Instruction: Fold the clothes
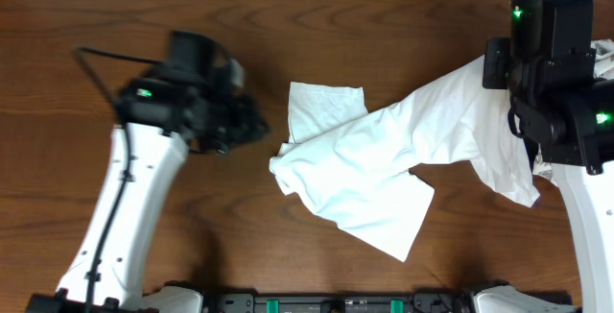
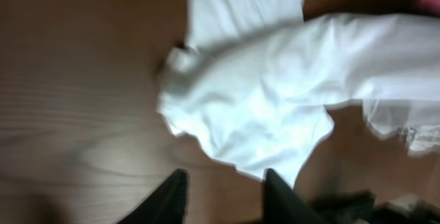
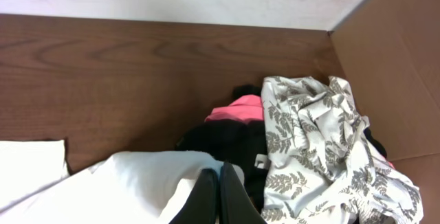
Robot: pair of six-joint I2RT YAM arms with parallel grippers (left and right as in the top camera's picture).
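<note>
Dark wood table [image 1: 115, 6] holds the shirt [image 1: 384, 159], bunched at the table's middle with one end drawn up toward the table's right edge. There the right gripper [image 3: 218, 183], fingers together, looks clamped on that end. The left gripper [image 2: 225, 183] hovers over the table's left half, fingers apart and empty. A clean fold probably needs the left gripper to pinch the loose corner first, then both to pull the cloth flat.

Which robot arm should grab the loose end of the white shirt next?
Left, probably. The left gripper is open, empty and nearest the loose crumpled end of the T-shirt. The right gripper is shut, apparently pinching the other end, so it is busy.
</note>
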